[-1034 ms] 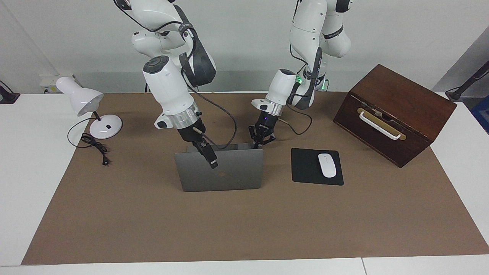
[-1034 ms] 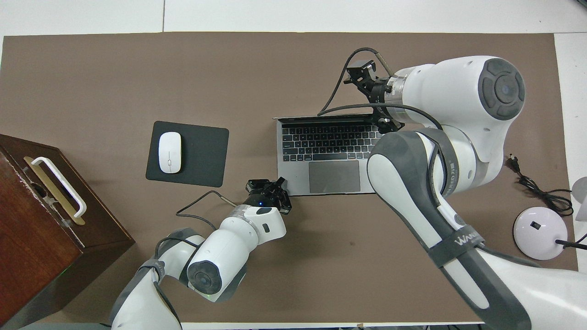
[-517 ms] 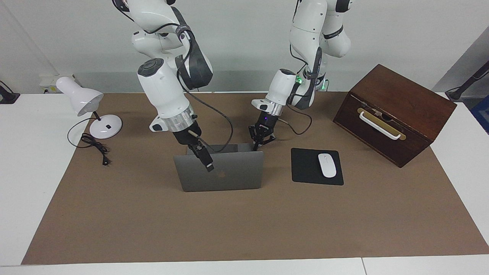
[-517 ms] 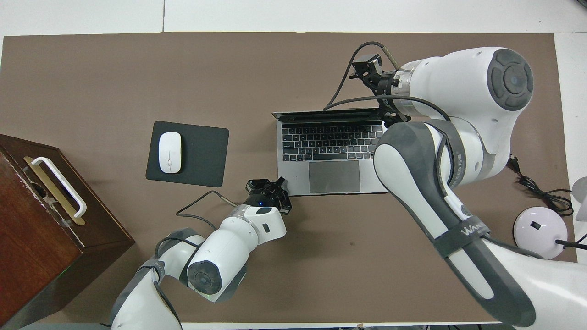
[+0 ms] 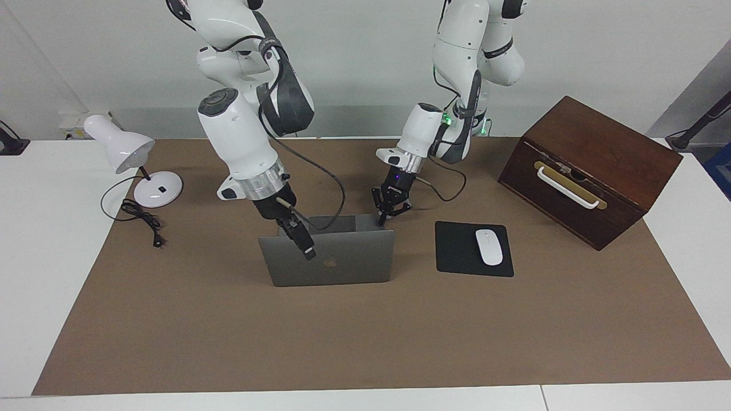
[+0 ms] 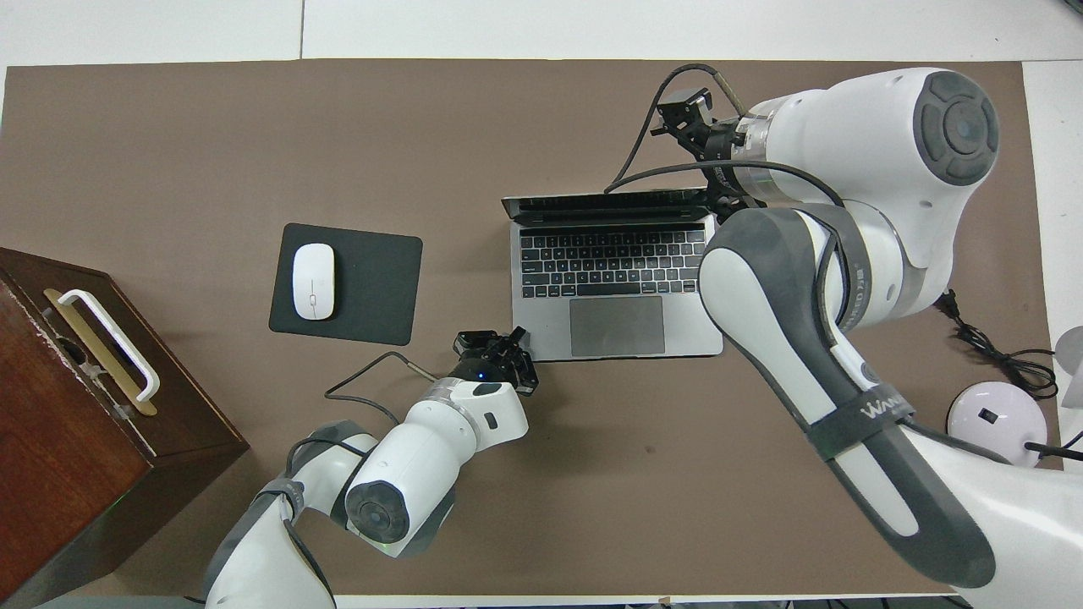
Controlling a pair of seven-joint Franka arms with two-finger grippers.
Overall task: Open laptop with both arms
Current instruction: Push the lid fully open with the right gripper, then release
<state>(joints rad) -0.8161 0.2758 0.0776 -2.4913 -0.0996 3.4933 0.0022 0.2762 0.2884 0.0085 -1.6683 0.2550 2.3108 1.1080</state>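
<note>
The silver-grey laptop point(image 5: 348, 265) stands open at the table's middle, its lid about upright with the logo facing away from the robots. The overhead view shows its keyboard point(image 6: 609, 262). My right gripper point(image 5: 307, 250) reaches over the lid's top edge toward the right arm's end, one finger lying on the lid's outer face, wide open. In the overhead view that gripper is in sight. My left gripper point(image 5: 382, 218) points down onto the base's corner nearest the robots, at the left arm's end; it also shows in the overhead view point(image 6: 514, 337).
A black mousepad point(image 5: 457, 254) with a white mouse point(image 5: 489, 246) lies beside the laptop toward the left arm's end. A brown wooden box point(image 5: 594, 171) stands farther that way. A white desk lamp point(image 5: 154, 191) and its cord point(image 5: 143, 220) sit at the right arm's end.
My right gripper has moved away from the robots with the lid, tilting it farther open. The left gripper has stayed on the base corner.
</note>
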